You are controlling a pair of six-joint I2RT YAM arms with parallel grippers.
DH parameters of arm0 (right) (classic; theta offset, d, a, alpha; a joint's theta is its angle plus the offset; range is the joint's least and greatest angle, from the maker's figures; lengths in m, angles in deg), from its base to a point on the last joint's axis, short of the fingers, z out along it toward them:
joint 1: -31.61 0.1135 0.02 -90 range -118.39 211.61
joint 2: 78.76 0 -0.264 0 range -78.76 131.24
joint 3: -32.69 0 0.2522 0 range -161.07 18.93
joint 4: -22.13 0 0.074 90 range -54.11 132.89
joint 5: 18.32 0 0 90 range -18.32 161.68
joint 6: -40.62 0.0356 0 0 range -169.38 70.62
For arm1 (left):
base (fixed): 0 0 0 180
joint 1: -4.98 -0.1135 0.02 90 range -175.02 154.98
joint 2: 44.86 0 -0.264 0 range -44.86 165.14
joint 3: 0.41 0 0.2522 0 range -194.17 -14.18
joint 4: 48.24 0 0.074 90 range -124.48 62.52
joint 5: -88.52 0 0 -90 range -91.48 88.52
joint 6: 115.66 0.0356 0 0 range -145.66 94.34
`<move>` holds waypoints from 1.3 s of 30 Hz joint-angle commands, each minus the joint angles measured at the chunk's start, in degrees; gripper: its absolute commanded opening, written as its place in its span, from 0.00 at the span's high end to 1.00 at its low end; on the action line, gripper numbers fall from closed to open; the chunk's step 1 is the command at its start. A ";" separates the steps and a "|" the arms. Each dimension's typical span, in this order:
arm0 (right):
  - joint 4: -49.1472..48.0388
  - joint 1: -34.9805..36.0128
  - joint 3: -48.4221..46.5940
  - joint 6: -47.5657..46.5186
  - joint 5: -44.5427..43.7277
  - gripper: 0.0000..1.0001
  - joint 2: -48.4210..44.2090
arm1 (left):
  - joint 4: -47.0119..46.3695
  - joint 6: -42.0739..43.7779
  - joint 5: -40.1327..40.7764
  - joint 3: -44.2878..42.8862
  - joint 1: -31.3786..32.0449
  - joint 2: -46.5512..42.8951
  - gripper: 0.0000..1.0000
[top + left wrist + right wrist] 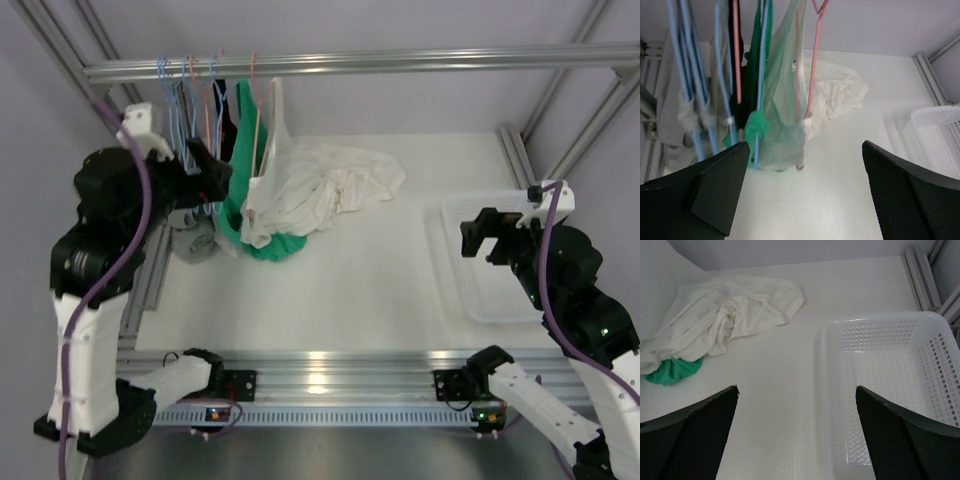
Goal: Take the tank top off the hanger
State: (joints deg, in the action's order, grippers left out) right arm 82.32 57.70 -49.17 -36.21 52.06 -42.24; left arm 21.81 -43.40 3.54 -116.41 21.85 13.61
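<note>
Tank top (330,185) hangs from the pink hanger (256,95) at the table's (350,290) back-left corner, its body heaped on the surface. Left gripper (208,170) gapes empty beside the hanging clothes. Right gripper (478,236) gapes empty by the basket (480,305).

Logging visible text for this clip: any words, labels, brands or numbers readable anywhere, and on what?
None readable in any view: the white perforated plastic basket, the white thin-fabric tank top, the thin pale pink hanger and the aluminium frame rail show no legible marks.
</note>
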 commanded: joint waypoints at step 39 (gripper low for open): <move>-4.33 0.37 6.74 0.01 8.28 0.01 -1.36 | -11.73 6.49 4.66 -9.29 5.28 29.50 1.00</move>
State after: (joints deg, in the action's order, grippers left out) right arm 81.51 57.70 -43.25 -36.27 59.82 -43.16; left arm 14.64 -37.80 9.81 -124.04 26.90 44.98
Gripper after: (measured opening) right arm 0.993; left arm 0.044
